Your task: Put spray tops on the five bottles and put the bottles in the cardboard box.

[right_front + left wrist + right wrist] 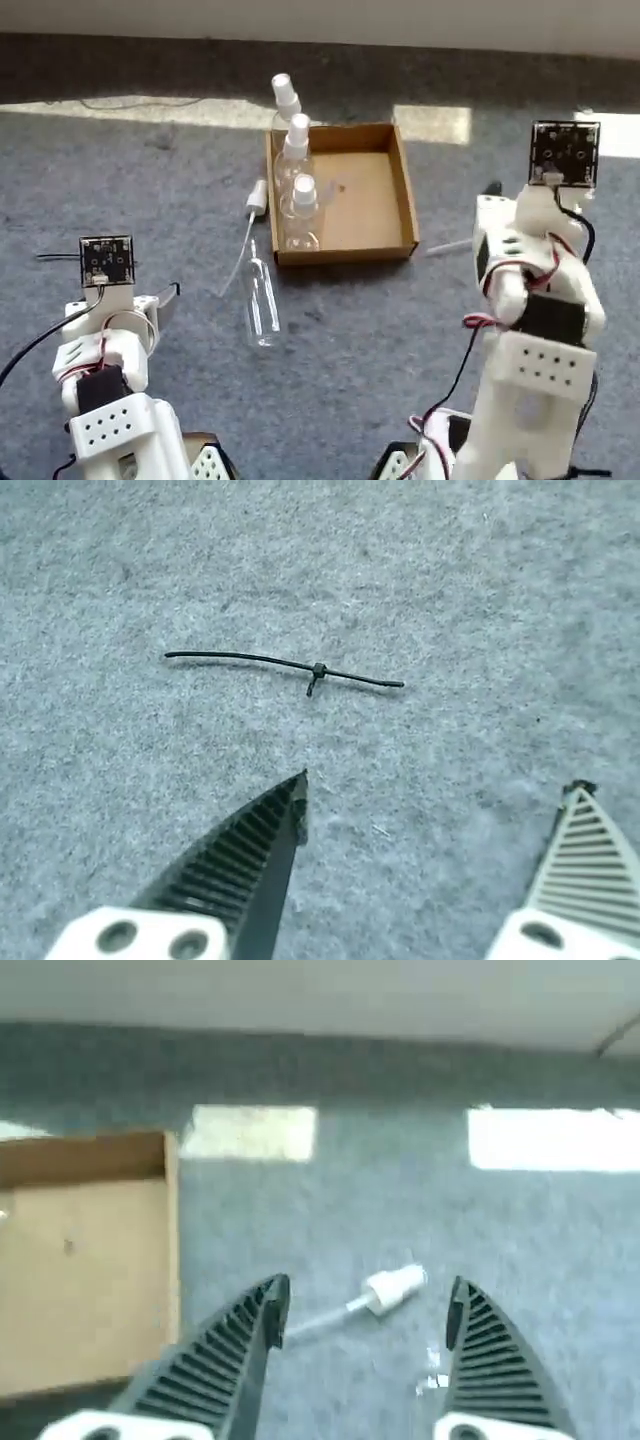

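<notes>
Starting at my left: the left gripper (440,780) hangs low over the floor with its jaws spread wide and nothing between them, just a thin black tie (300,667) lying on the pile ahead of it. Moving along, a clear plastic bottle (260,300) lies on its side with no top, neck toward the box, and a white spray top (257,197) with its long thin tube rests just beside it, the head close to the box wall. Next, the shallow brown cardboard box (365,200), with three clear bottles (295,150) standing capped along its left side. Right of the box lies a second white spray top (396,1284), apart from the box. The right gripper (368,1305) is over there, jaws parted and empty, and the spray top lies between the two fingertips as that wrist camera sees it. My read: that top is the pick. I want to come straight down and close on the stubby white head, not the thin tube, which I judge would bend or slip, while the left gripper goes for the fallen bottle at mid-body so the neck is free. Underfoot it's short grey carpet (360,340), likely soft enough to let things tip; bright sunlight patches (432,123) fall along the far edge, below a pale wall (400,20).
</notes>
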`<action>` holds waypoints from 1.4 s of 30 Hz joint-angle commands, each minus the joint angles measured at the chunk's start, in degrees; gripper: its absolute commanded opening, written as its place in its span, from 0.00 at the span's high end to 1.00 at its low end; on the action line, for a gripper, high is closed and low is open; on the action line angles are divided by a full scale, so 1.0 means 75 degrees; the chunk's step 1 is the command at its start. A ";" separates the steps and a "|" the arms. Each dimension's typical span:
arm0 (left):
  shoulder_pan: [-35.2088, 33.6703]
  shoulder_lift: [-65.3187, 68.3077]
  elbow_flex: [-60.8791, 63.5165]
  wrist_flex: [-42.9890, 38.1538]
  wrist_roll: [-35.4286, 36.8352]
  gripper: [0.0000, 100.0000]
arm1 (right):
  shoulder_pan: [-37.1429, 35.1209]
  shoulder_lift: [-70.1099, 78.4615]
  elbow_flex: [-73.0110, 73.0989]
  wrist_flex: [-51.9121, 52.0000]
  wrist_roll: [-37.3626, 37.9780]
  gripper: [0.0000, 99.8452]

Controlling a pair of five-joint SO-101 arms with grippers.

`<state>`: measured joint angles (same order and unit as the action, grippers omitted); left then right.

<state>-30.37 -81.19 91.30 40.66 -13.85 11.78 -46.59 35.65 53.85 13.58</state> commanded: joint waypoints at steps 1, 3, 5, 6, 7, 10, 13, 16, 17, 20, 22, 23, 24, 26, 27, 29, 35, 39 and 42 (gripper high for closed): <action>0.0100 -0.0100 0.0041 -0.0188 -0.0059 0.65 | 0.0651 0.1284 -0.0533 0.0674 0.0645 0.79; 0.0100 -0.0100 0.0064 -0.0188 -0.0059 0.65 | 0.0885 0.1975 -0.0768 0.1014 0.1172 0.79; 0.0100 -0.0100 0.0076 -0.0188 -0.0059 0.65 | 0.1061 0.2596 -0.0908 0.1061 0.1442 0.79; 0.0100 -0.0100 0.0076 -0.0188 -0.0059 0.65 | 0.1143 0.2889 -0.0979 0.1061 0.1465 0.79; 0.0100 -0.0100 0.0076 -0.0188 -0.0059 0.65 | 0.1201 0.3147 -0.1061 0.1061 0.1453 0.79; 0.0100 -0.0100 0.0088 -0.0188 -0.0059 0.65 | 0.1284 0.3827 -0.1495 0.1061 0.1430 0.79; 0.0100 -0.0100 0.0088 -0.0188 -0.0059 0.65 | 0.1248 0.4425 -0.2034 0.0955 0.1325 0.79; 0.0100 -0.0100 0.0088 -0.0188 -0.0059 0.65 | 0.1061 0.4917 -0.2491 0.0428 0.0492 0.79; 0.0100 -0.0100 0.0088 -0.0188 -0.0059 0.65 | 0.1014 0.5081 -0.2608 0.0334 0.0270 0.79; 0.0100 -0.0100 0.0088 -0.0188 -0.0059 0.65 | 0.0651 0.5609 -0.3053 0.0123 -0.0164 0.79; 0.0100 -0.0100 0.0088 -0.0188 -0.0059 0.65 | 0.0393 0.6007 -0.3335 0.0006 -0.0598 0.79; 0.0100 -0.0100 0.0088 -0.0188 -0.0059 0.65 | 0.0287 0.6230 -0.3440 -0.0018 -0.0938 0.79; 0.0100 -0.0100 0.0088 -0.0188 -0.0059 0.65 | 0.0193 0.6453 -0.3628 -0.0018 -0.1348 0.79; 0.0100 -0.0100 0.0088 -0.0188 -0.0059 0.65 | 0.0076 0.6898 -0.4108 -0.0018 -0.2274 0.79; 0.0100 -0.0100 0.0088 -0.0188 -0.0059 0.65 | 0.0064 0.7121 -0.4355 -0.0018 -0.2661 0.79; 0.0100 -0.0100 0.0088 -0.0188 -0.0059 0.65 | 0.0076 0.7578 -0.4894 -0.0018 -0.3305 0.79; 0.0100 -0.0100 0.0100 -0.0188 -0.0059 0.65 | 0.0369 0.8750 -0.6066 0.0006 -0.3974 0.79; 0.0100 -0.0100 0.0100 -0.0188 -0.0059 0.65 | 0.0475 0.9360 -0.6476 0.0018 -0.4021 0.79; 0.0111 -0.0100 0.0100 -0.0188 -0.0059 0.65 | 0.0568 0.9606 -0.6558 0.0029 -0.4021 0.79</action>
<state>-30.37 -81.19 92.44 40.40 -13.85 14.51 25.67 -9.89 54.46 -16.04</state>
